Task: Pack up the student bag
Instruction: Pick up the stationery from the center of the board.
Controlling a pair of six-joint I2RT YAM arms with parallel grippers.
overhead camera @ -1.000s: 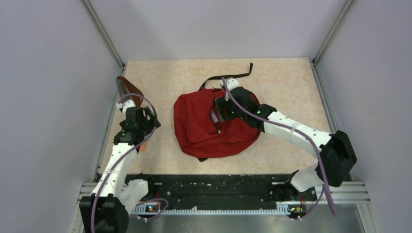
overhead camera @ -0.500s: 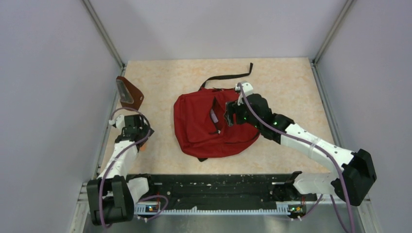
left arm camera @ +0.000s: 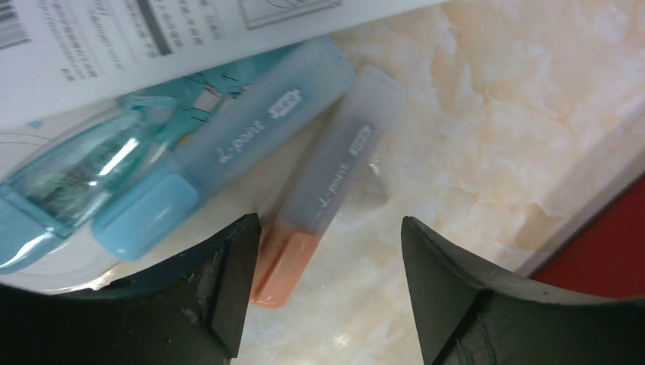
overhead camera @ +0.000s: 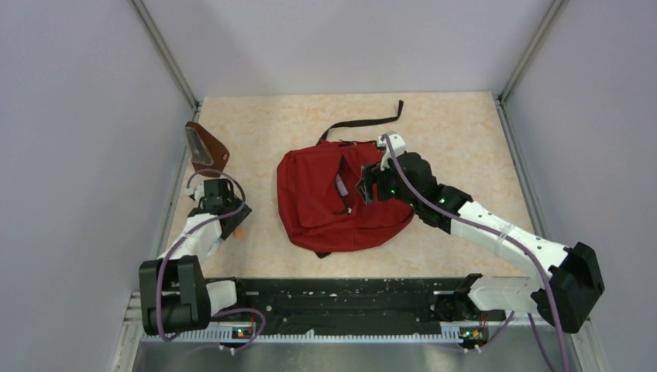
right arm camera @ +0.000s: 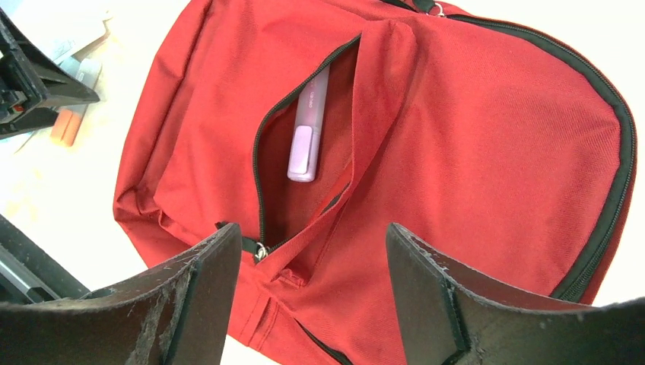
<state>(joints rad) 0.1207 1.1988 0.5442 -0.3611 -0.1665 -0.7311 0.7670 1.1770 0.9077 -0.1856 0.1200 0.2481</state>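
The dark-red student bag (overhead camera: pixel 321 198) lies flat mid-table; it also shows in the right wrist view (right arm camera: pixel 487 129). Its front pocket is unzipped, and a pink highlighter (right arm camera: pixel 308 133) lies inside. My right gripper (right arm camera: pixel 312 289) is open and empty above the pocket's lower end, over the bag (overhead camera: pixel 364 190). My left gripper (left arm camera: pixel 331 285) is open low over the table at the left (overhead camera: pixel 232 225). An orange highlighter (left arm camera: pixel 323 186) lies by its left finger, its orange end between the jaws. A blue highlighter (left arm camera: pixel 220 156) lies beside it.
A brown wedge-shaped pouch (overhead camera: pixel 205 147) stands at the far left by the wall rail. White printed paper (left arm camera: pixel 152 38) and a clear blue tape dispenser (left arm camera: pixel 61 179) lie by the highlighters. A black strap (overhead camera: pixel 364 122) trails behind the bag.
My left gripper has come back toward the near left, away from the pouch, and lowered over the highlighters. My right gripper has shifted slightly right and hovers over the bag.
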